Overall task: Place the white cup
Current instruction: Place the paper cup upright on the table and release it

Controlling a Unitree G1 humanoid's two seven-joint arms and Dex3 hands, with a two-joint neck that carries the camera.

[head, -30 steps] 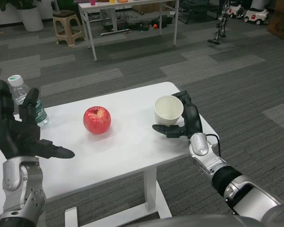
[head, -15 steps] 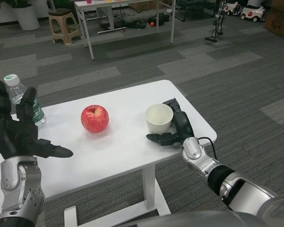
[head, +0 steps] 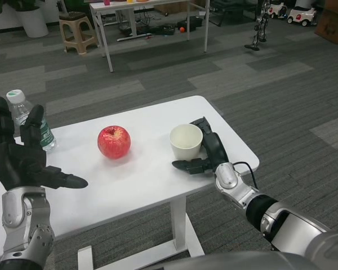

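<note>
white table (head: 152,180) bears the white cup (head: 186,142), right hand (head: 205,153) cupping it.

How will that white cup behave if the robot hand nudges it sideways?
The open-topped white paper-like cup looks empty and thin-walled, so probably light and easily slid. Standing upright on the smooth white table, it may tip and could crush if squeezed.

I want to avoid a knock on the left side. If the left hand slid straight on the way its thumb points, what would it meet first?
Probably nothing at once: the left hand points right over bare table, and the apple seems farther back, though depth is unclear.
</note>
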